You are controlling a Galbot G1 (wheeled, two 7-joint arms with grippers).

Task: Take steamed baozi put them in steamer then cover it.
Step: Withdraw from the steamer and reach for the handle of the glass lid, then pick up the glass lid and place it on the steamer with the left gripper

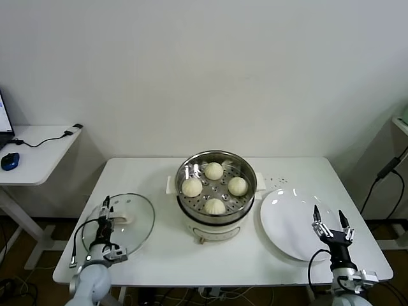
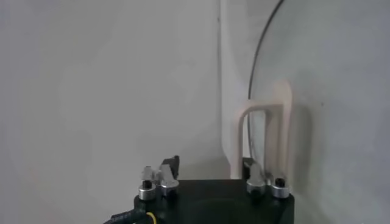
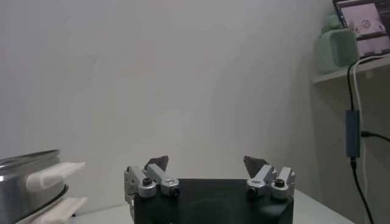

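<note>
Four cream-white baozi (image 1: 213, 170) lie in the steel steamer (image 1: 250, 193) on its white pot base at the table's middle. The steamer has no cover on it. The glass cover (image 1: 139, 217) lies flat on the table at the left, with its white handle (image 1: 125, 218) up. My left gripper (image 1: 106, 213) is open and empty just by that handle. In the left wrist view (image 2: 210, 163) the handle (image 2: 268, 131) stands just beyond one fingertip. My right gripper (image 1: 329, 217) is open and empty over the near right edge of the white plate (image 1: 287, 223). It also shows in the right wrist view (image 3: 207, 161).
The flat white plate lies bare to the right of the steamer. The steamer's side and white handles show in the right wrist view (image 3: 27, 182). A side desk (image 1: 38, 153) with a blue mouse and cables stands beyond the table's left.
</note>
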